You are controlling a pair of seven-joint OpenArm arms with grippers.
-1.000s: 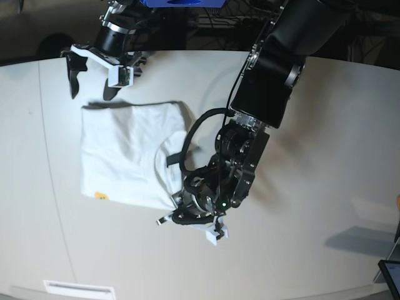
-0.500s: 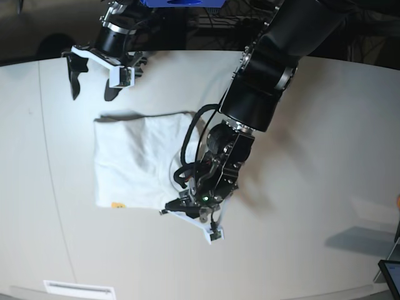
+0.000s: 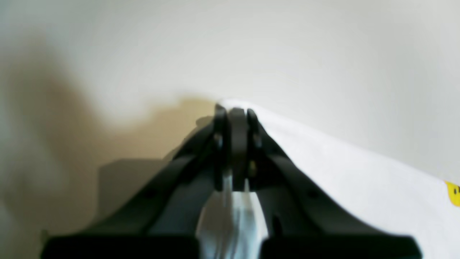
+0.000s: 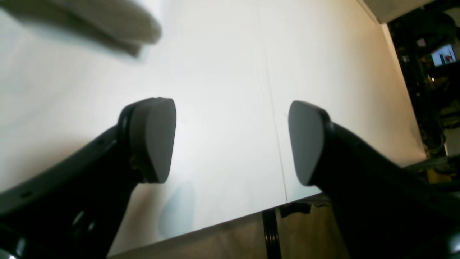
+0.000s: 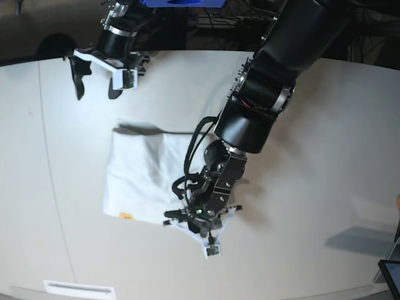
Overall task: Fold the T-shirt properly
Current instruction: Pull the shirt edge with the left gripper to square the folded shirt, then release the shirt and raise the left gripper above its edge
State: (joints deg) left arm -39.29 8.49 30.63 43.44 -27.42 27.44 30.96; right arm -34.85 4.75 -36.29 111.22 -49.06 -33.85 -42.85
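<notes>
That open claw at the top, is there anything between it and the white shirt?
No. In the base view, only bare table separates the open right gripper from the T-shirt.

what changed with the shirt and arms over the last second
The left gripper, shut on the T-shirt edge, dragged the folded shirt across the table toward the right side of the base view; its arm swung over more. The right gripper stayed open and empty, hovering above the table behind the shirt.
</notes>
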